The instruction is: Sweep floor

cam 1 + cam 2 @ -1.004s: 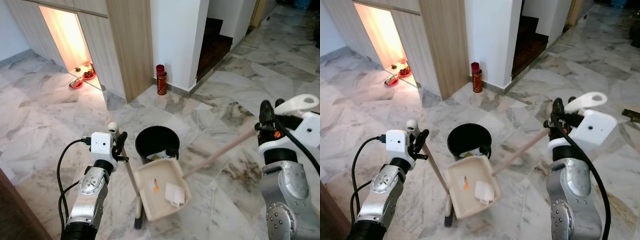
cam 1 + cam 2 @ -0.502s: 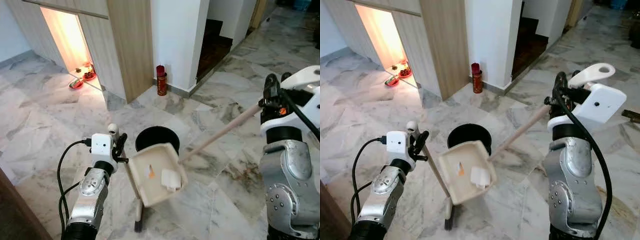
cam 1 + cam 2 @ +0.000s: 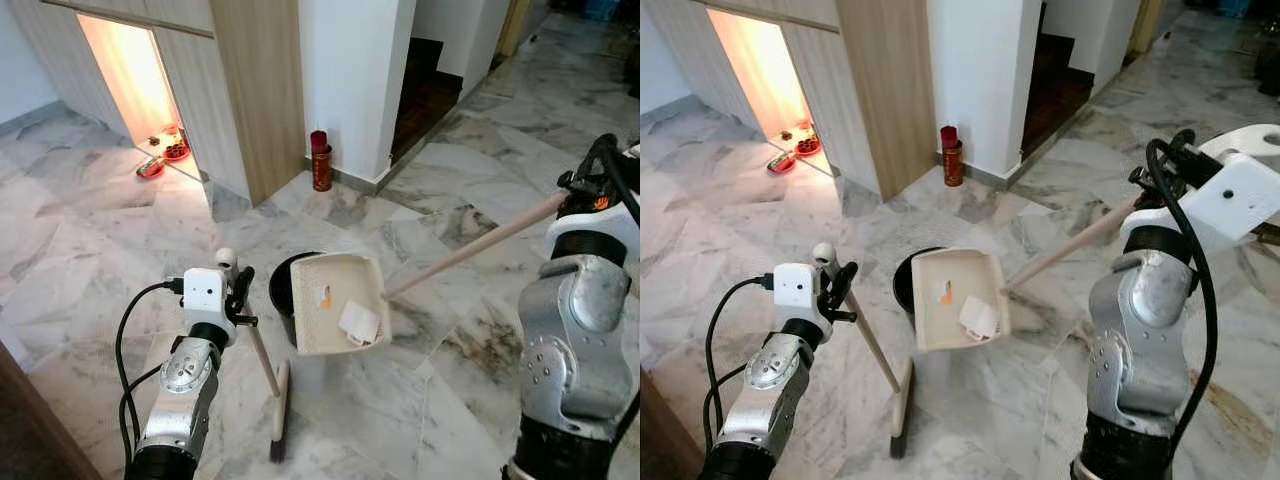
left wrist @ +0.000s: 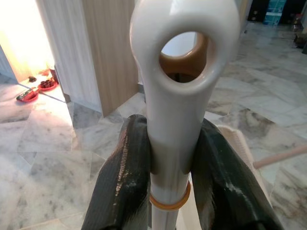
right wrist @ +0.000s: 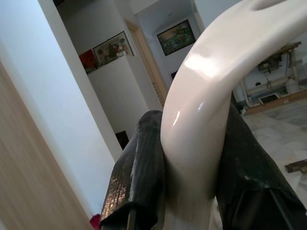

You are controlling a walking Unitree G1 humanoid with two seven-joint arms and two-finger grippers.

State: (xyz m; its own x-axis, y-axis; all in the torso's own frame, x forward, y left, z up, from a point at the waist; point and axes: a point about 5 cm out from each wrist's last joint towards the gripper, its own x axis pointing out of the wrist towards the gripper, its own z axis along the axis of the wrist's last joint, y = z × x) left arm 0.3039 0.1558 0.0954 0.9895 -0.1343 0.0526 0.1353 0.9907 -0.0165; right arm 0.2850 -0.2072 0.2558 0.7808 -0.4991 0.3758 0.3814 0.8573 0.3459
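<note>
While right claw [image 5: 192,158] pinches dustpan [image 3: 338,303] handle, pan hangs tilted over black bin [image 3: 282,288], debris [image 3: 359,322] inside. Tip further, mouth over bin. Left claw [image 4: 169,158] clamps broom [image 3: 262,370], upright at near left.

A polished, glossy marble floor [image 3: 100,250] with grey veining is seen beneath a matt cream plastic dustpan [image 3: 335,300] carried on a pale wooden handle [image 3: 470,247], with crumpled white paper [image 3: 358,322] lying in it. The broom handle [image 4: 184,72] is capped in smooth, shiny white plastic and is gripped by rough, scuffed black rubbery fingers [image 4: 127,177]. A matt black plastic bucket [image 3: 280,290] and wood-grain cabinet panels [image 3: 255,90] are also seen.
</note>
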